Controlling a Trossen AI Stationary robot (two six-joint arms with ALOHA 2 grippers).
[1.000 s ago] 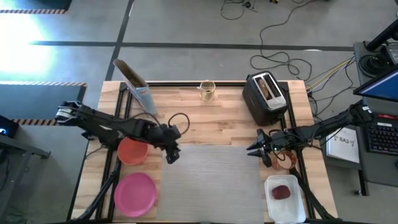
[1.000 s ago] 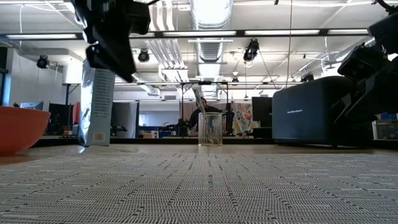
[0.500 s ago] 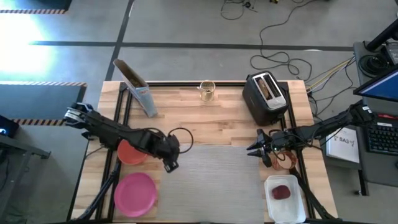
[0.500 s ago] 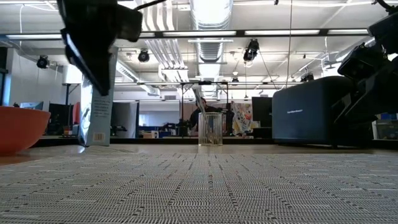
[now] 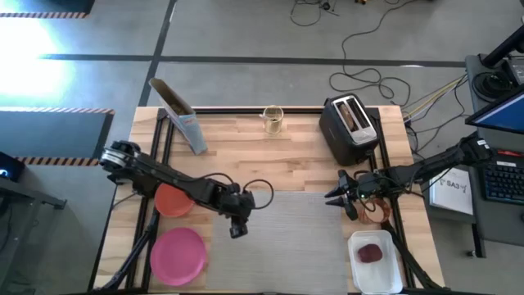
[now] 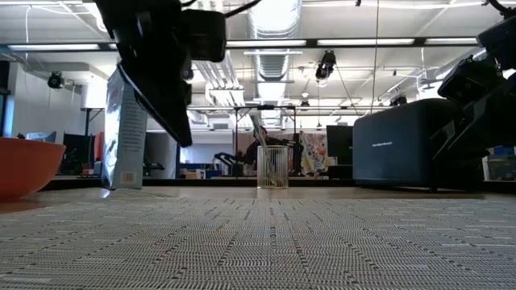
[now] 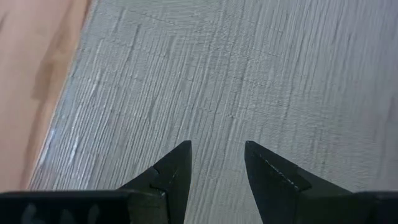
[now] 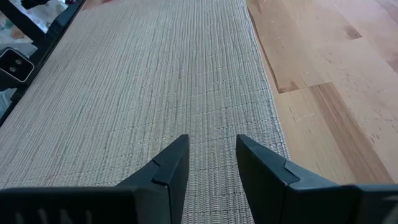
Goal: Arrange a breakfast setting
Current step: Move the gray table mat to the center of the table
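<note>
Wooden table (image 5: 295, 160) carries the grey placemat (image 5: 286, 238), directly beneath the released, empty left claw (image 5: 237, 232).

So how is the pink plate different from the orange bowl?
The pink plate looks flat and wider; the red-orange bowl is smaller and deeper, with raised sides in the low view. The plate lies open, while the left arm crosses over the bowl. Both are round, empty, and sit on the wood beside the placemat.

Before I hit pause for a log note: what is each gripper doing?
Left gripper: open, empty, above the grey placemat.
Right gripper: open, empty, over the placemat's edge.
</note>
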